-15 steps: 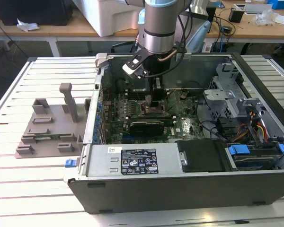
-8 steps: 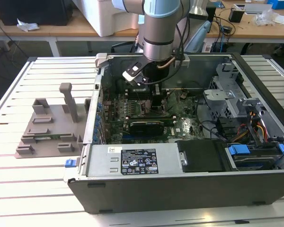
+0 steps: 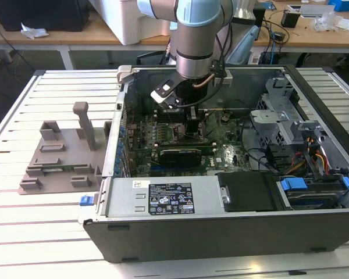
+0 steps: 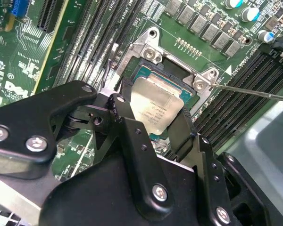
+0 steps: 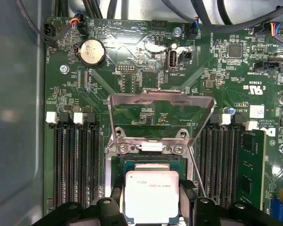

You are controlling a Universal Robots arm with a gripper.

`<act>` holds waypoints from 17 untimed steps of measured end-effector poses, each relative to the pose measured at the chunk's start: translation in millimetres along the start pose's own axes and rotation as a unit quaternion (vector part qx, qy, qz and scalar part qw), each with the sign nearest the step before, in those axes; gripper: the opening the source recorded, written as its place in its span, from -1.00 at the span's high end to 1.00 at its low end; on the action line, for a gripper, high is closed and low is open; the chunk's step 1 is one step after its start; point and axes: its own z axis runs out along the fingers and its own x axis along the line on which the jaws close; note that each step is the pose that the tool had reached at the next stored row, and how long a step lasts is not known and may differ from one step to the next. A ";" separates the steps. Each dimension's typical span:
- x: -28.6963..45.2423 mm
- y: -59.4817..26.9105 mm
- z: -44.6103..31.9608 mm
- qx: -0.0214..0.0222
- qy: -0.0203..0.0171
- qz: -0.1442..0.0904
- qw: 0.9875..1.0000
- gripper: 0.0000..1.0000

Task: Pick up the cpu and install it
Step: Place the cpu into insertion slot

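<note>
gripper (image 5: 152, 205) clamps the cpu (image 5: 152, 194) by two opposite edges, directly over the open cpu socket (image 5: 132, 165) on the motherboard (image 5: 132, 47). load plate (image 5: 160, 100) is hinged up. cannot tell whether the cpu is seated.

Grey, pale-blue-jointed arm (image 3: 193, 43); black tool (image 4: 152, 111) with silver screws

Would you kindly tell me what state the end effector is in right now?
End effector: part open, holding the cpu by two opposite edges.
</note>
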 end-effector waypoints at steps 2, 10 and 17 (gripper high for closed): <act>0.3 0.0 1.1 0.000 0.000 0.000 1.000 -0.08; 0.3 0.0 1.7 0.000 0.000 0.000 1.000 -0.11; 1.0 0.8 1.9 0.000 0.000 -0.001 1.000 -0.23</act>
